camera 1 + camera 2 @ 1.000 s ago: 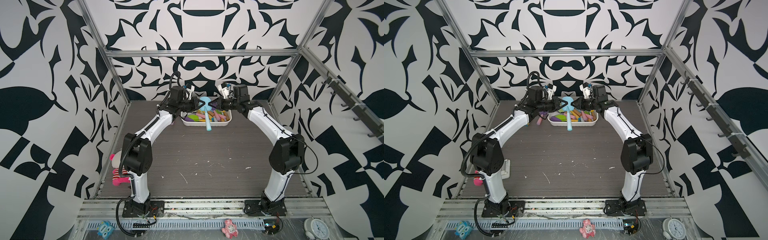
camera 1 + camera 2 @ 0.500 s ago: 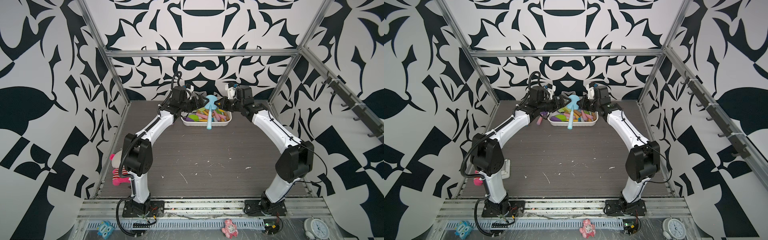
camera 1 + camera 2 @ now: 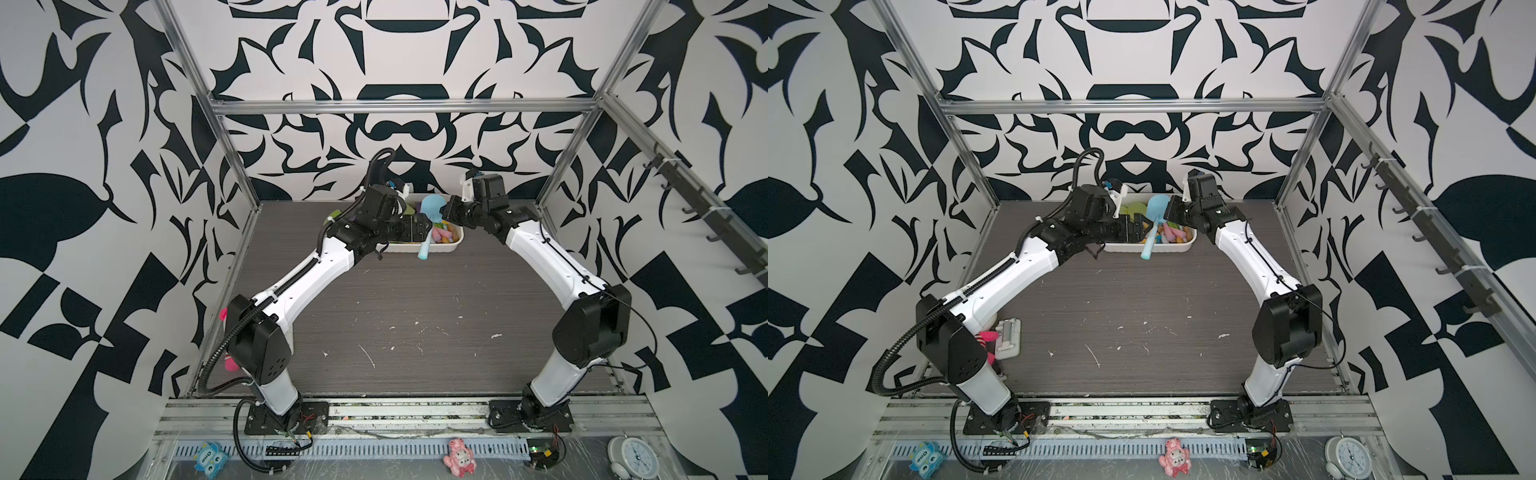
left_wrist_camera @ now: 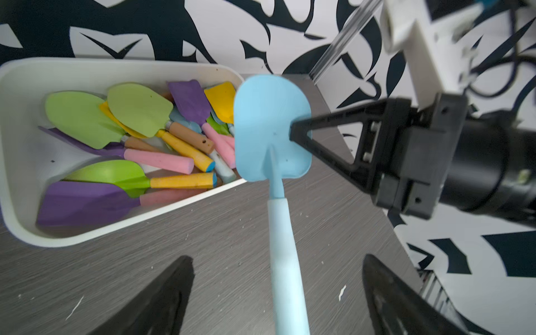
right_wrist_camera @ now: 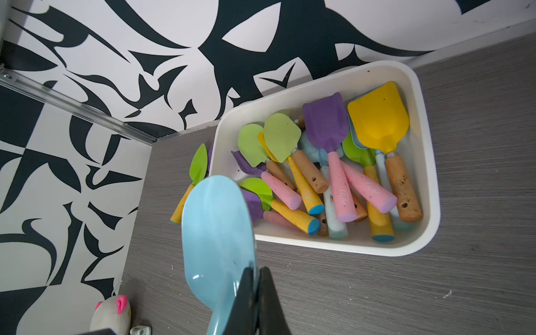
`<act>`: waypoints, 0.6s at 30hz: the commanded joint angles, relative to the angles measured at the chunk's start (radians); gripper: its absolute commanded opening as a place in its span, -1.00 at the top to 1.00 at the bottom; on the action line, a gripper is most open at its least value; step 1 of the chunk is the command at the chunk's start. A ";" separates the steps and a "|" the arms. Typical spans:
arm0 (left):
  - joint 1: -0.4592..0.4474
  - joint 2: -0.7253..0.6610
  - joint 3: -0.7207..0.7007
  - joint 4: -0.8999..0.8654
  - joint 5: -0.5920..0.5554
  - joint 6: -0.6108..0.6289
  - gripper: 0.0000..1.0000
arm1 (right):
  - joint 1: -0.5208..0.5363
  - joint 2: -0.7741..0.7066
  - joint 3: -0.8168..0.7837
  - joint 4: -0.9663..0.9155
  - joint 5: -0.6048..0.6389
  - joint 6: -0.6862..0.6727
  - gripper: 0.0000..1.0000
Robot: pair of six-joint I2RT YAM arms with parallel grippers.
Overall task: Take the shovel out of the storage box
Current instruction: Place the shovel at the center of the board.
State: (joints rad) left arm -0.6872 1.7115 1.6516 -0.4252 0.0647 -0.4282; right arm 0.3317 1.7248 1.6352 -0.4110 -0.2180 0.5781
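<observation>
Our right gripper (image 4: 293,135) clamps the shovel (image 4: 269,130); left gripper (image 4: 275,290) gapes, handle between its jaws. We cannot read the script on pink handles (image 5: 342,194).

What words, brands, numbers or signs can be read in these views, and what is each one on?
"omo", small and tilted, so roughly read: on the blue owl toy by the front rail.
Script logo, too blurred to read: on two pink handles in the box.
Dial numerals, too small to read: on the clock.
No other text shows.
</observation>
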 commanded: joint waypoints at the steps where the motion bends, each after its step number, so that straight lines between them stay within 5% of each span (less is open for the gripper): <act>1: -0.026 0.053 0.069 -0.152 -0.105 0.071 -0.83 | 0.010 0.005 0.053 0.005 0.026 0.021 1.00; 18: -0.084 0.199 0.192 -0.256 -0.153 0.117 -0.22 | 0.023 -0.007 0.037 -0.004 0.042 0.035 1.00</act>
State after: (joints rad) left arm -0.7605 1.8931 1.8133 -0.6395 -0.0681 -0.3271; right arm 0.3470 1.7405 1.6417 -0.4370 -0.1886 0.6025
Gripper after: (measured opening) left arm 0.620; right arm 0.060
